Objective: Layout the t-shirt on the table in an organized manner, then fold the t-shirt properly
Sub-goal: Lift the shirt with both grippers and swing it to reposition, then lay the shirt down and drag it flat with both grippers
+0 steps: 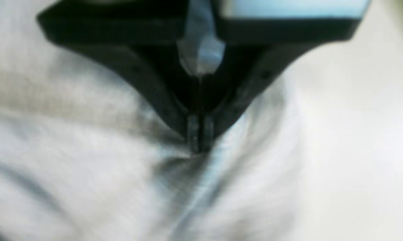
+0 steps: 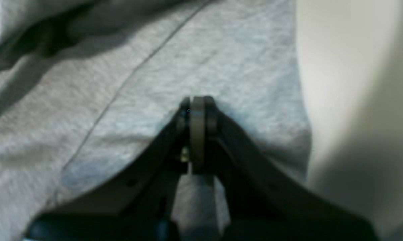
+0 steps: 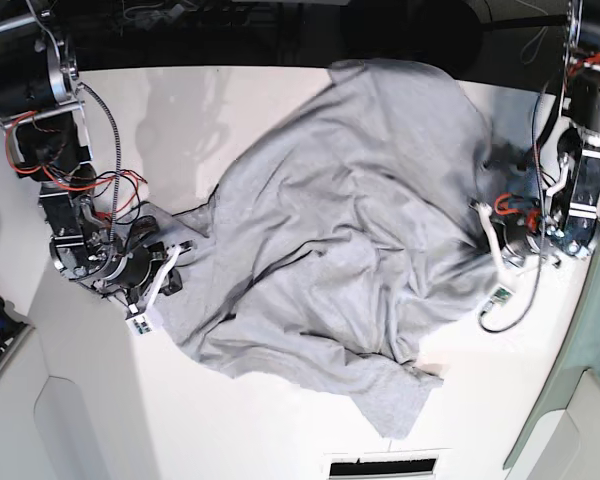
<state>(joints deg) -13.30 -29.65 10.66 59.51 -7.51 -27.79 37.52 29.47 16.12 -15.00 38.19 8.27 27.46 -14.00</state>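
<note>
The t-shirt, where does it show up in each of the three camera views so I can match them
Left wrist: the t-shirt fills the left and centre, blurred, pinched at the left gripper.
Right wrist: it covers the left and middle, with the right gripper clamped on it.
Base: it sprawls, crumpled, across the centre.
Shared landmark: the white table, bare beside the cloth in every view.

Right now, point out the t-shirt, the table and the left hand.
t-shirt [image 3: 360,200], base view, middle of the rumpled grey cloth.
table [image 3: 220,110], base view, bare white top beside the shirt.
left hand [image 1: 200,140], left wrist view, closed fingertips pinching cloth.
</note>
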